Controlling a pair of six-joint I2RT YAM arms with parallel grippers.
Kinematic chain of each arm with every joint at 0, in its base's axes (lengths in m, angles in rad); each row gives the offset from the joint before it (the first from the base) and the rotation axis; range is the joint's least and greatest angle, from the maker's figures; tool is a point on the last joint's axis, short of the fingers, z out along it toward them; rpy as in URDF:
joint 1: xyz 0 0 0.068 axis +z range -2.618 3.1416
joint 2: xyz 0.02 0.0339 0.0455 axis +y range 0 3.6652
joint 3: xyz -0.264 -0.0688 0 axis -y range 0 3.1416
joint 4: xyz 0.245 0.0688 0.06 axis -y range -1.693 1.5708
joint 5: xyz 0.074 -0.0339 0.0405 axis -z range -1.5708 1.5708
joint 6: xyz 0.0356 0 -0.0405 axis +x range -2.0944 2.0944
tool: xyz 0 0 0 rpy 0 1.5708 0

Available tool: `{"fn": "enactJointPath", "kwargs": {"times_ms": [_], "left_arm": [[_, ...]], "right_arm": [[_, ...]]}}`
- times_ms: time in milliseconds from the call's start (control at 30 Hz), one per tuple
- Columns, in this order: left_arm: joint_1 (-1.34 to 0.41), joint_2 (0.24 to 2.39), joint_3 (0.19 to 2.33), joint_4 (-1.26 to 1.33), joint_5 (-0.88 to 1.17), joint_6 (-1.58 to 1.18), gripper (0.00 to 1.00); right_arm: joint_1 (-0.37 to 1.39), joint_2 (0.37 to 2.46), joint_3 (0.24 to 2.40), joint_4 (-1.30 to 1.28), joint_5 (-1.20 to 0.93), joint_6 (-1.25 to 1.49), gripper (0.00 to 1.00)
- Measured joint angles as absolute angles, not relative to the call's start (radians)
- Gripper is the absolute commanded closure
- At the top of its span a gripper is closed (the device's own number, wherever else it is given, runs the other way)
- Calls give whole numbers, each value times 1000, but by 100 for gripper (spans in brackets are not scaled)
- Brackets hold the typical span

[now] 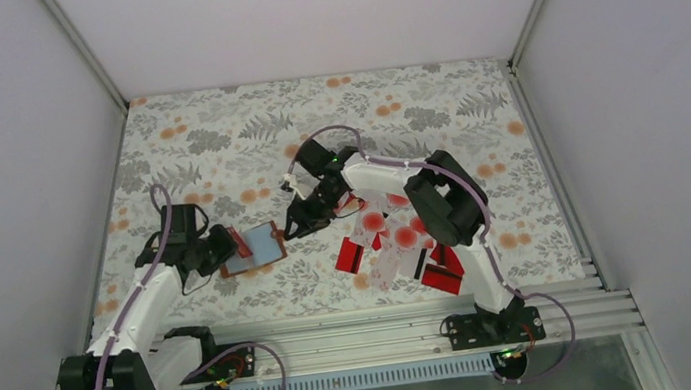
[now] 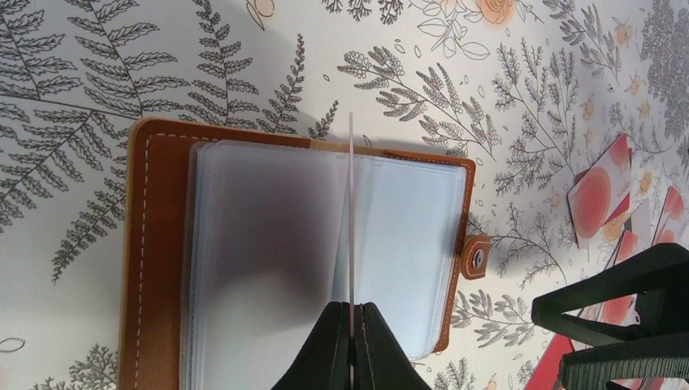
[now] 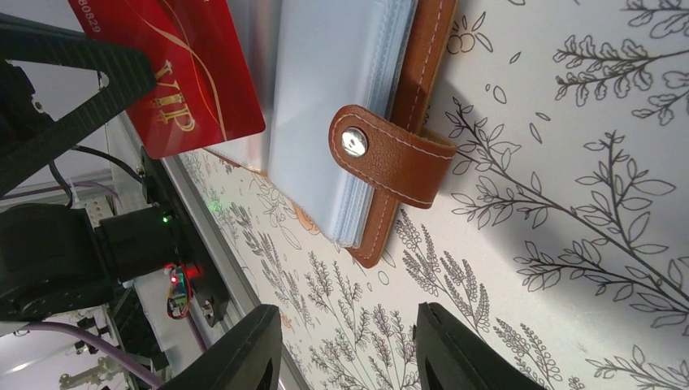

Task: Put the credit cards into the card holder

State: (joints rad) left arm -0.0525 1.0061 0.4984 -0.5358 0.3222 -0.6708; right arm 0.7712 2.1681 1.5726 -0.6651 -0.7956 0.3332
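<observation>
The brown card holder (image 1: pixel 258 250) lies open on the patterned table, pale pockets (image 2: pixel 268 244) up. My left gripper (image 2: pixel 351 307) is shut on a red credit card (image 2: pixel 350 203) held on edge over the pockets; in the right wrist view the card (image 3: pixel 195 73) reads "VIP". In the top view the left gripper (image 1: pixel 230 242) is at the holder's left side. My right gripper (image 1: pixel 297 224) is open and empty just right of the holder, near its snap strap (image 3: pixel 390 154); it also shows in the right wrist view (image 3: pixel 349 349). Several more red and white-blotched cards (image 1: pixel 398 238) lie right of it.
Loose cards (image 2: pixel 597 199) lie on the table beyond the holder's strap side. The right arm's fingers (image 2: pixel 617 325) cross the left wrist view's lower right. A metal rail (image 1: pixel 388 315) runs along the table's near edge, and grey walls enclose the sides.
</observation>
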Motion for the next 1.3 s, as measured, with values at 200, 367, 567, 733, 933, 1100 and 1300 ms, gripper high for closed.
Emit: {"fn": "enactJointPath", "kwargs": {"times_ms": [200,367,567,733,933,1100,1300], "left_arm": [[-58,1028,488,-503,323,-670,98],[-70,1037,485,-488,323,-670,98],[-83,1044,469,-467,327,-678,98],[-88,1042,459,-457,343,-694,97],[-91,1032,435,-447,362,-707,98],[-99,1008,425,-448,367,-719,98],[-126,1002,421,-458,347,-734,98]], "right_arm": [[771,2168,1572,-666,-796,327,58],[771,2168,1572,-666,-796,320,58],[772,2168,1572,-667,-796,311,58],[772,2168,1568,-666,-799,305,59],[772,2168,1537,-662,-804,305,59],[772,2168,1511,-654,-812,305,59],[772,2166,1484,-639,-816,305,59]]}}
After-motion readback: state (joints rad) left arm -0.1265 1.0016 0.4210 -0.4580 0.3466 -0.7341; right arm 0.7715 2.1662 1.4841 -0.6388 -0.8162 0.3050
